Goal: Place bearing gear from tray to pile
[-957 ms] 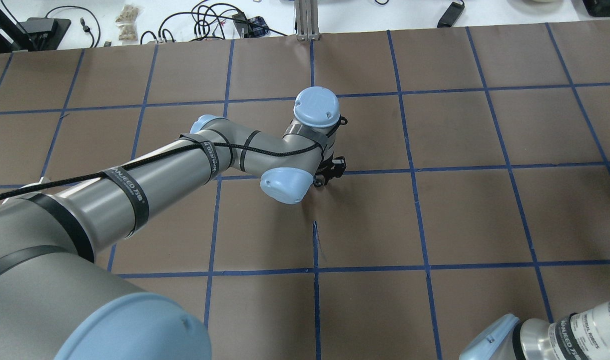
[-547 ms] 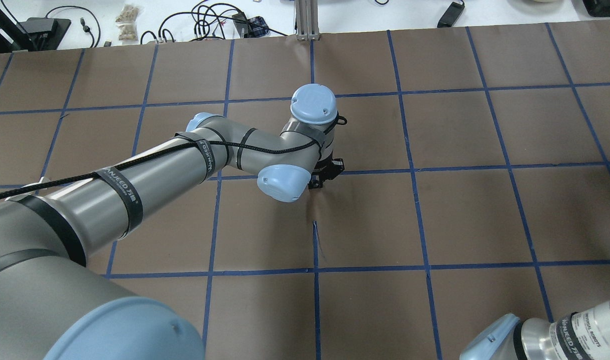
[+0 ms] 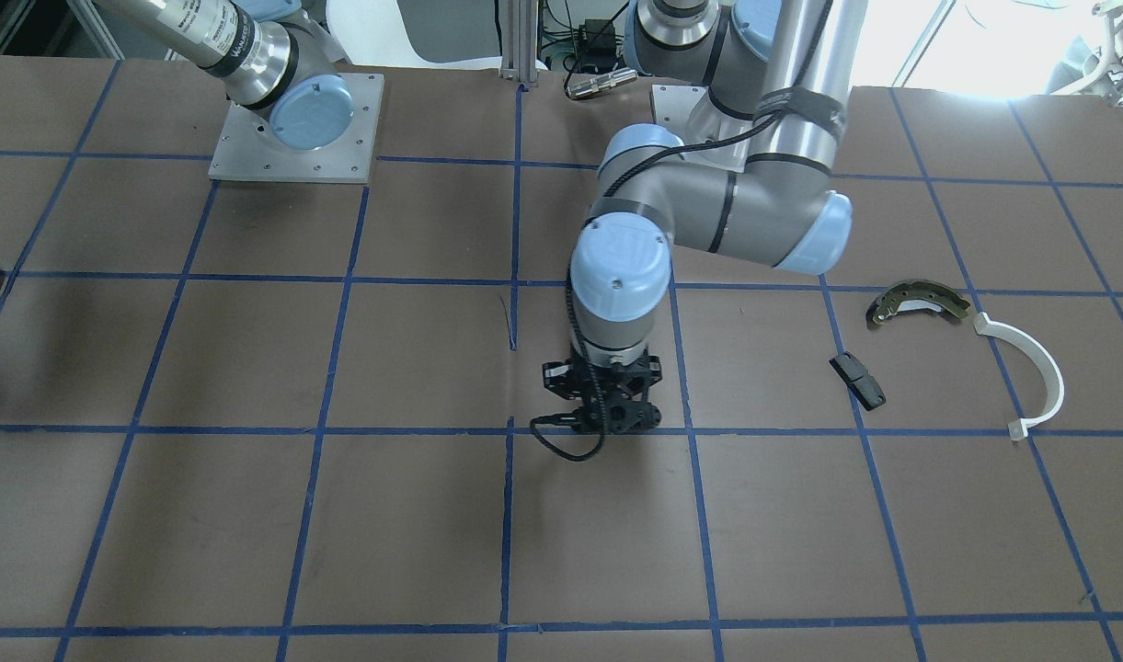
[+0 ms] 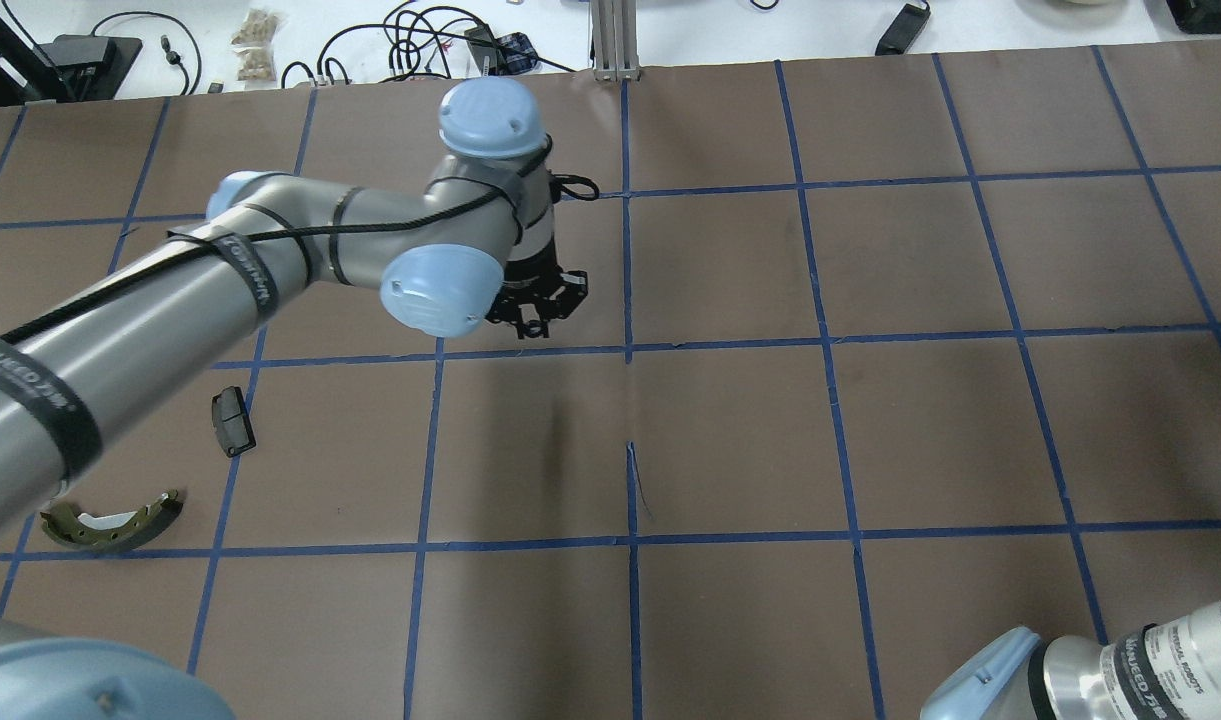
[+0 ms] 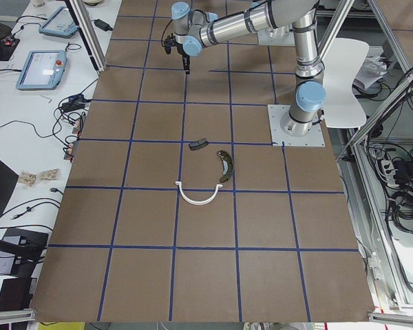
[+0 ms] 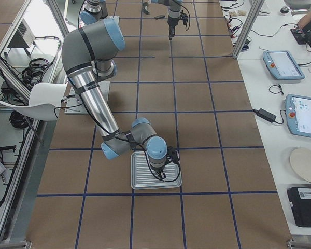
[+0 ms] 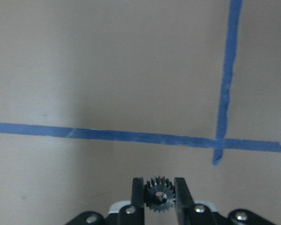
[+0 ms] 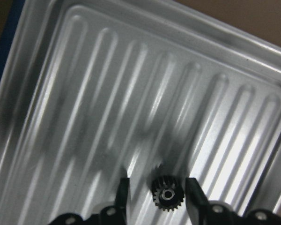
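Jaws of right gripper (image 8: 158, 183) spread, second gear (image 8: 168, 193) between them on ribbed tray (image 8: 84, 103), at far left edge of front-facing view. Centre: left gripper (image 7: 158, 182) jaws clamped on bearing gear (image 7: 159, 197), above brown surface (image 3: 248, 515) near blue tape crossing (image 7: 218, 140). Right: pile (image 5: 224, 165), namely black block (image 3: 857, 380), brake shoe (image 3: 915, 302), white arc (image 3: 1035, 368), well apart from left gripper.

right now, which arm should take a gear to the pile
Left: its jaws grip a bearing gear, and the pile lies on its side. The right jaws are over the far tray.
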Robot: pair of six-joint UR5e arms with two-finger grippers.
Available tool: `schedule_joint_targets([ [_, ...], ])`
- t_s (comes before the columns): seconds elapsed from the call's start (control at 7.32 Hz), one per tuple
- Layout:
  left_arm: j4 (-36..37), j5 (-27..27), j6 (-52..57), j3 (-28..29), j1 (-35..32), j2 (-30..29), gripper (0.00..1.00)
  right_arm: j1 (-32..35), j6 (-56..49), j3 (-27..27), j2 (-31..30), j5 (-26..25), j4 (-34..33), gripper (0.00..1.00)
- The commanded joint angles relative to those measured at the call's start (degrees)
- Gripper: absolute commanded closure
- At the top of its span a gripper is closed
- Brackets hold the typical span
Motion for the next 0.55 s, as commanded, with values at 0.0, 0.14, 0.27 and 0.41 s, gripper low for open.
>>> schedule_joint_targets([
  [0.0,-1.77,1.14,19.24,-3.59,12.80,4.37,1.00,0.35,1.11,0.18,-1.53,-0.70,0.79,0.99],
  [0.14,-0.90,1.84,24.83,-6.22,18.95,5.77,1.00,1.05,4.00,0.27,-4.76,-0.36,4.71,0.99],
  [0.27,3.81,2.02,29.06,-9.30,25.28,6.48,1.00,3.84,9.94,0.53,-9.57,-0.18,11.10,0.99],
  [0.41,6.90,4.46,33.80,-11.33,30.21,6.58,1.00,7.87,15.74,0.62,-13.54,-0.61,16.56,0.99],
])
